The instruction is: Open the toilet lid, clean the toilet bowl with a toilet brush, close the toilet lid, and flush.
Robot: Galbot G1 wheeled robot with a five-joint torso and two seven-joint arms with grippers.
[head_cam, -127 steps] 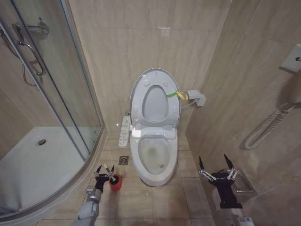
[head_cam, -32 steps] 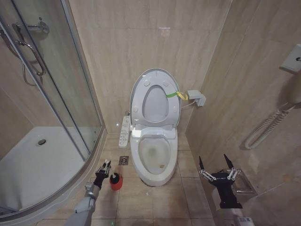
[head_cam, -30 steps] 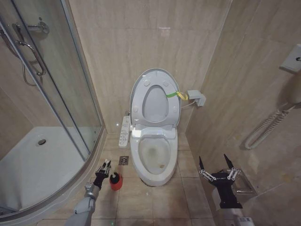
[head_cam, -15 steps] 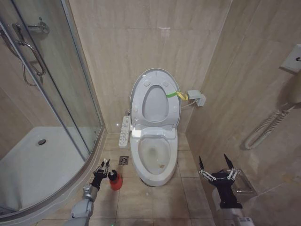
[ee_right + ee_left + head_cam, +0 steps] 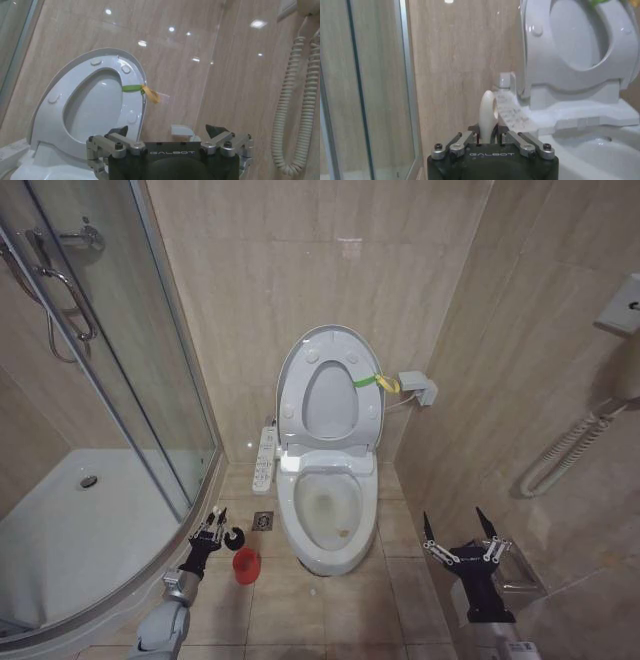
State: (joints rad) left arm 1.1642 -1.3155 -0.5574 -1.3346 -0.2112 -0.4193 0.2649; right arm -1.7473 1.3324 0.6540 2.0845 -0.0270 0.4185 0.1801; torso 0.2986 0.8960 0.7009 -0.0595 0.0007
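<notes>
- Head view: The large glossy white plastic toilet lid, with a yellow-green band on its edge, stands upright against the beige wall, so the opening step looks done. Below it sits the white ceramic oval toilet bowl, faintly stained inside.
- Head view: The step in hand appears to be fetching the brush. The left gripper, low on the floor beside the glass shower door, is clenched on the small toilet brush with its thin white handle; the dark bristle head hangs just above the small round red holder, clear of it.
- Head view: The left arm reaches forward and down. Judging from this, the next move calls for carrying the brush right, over the rim and into the bowl.
- Head view: The right gripper hovers idle near the right wall, fingers spread apart, grasping nothing.
- Left wrist view: The left gripper pinches the white handle, which rises upright between its fingers; the raised lid stands beyond.
- Right wrist view: The right gripper is released and empty, facing the raised lid.
</notes>
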